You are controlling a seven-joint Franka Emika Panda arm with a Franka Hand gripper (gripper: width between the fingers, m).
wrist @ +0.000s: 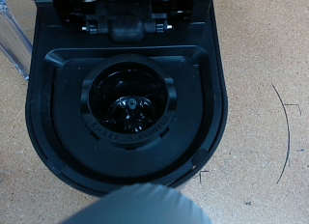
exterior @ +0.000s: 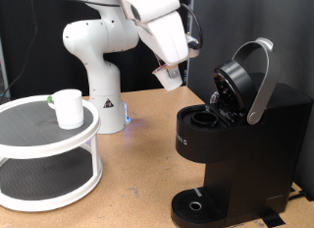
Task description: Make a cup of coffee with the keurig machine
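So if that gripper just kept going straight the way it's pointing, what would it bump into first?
Most likely the keurig machine: the wrist view looks straight into its open pod chamber, lid raised. How far off is hard to judge. The gripper hangs above it.

Exterior view side-on; wrist view straight down — both share keurig machine [exterior: 235, 140] [wrist: 126, 98].

A light brown wooden table [exterior: 137, 174] is seen carrying the keurig machine [exterior: 240, 154] at the frame's right, a white two-tier round stand [exterior: 44, 154] at the left and the white robot arm's base [exterior: 106, 110] at upper centre.
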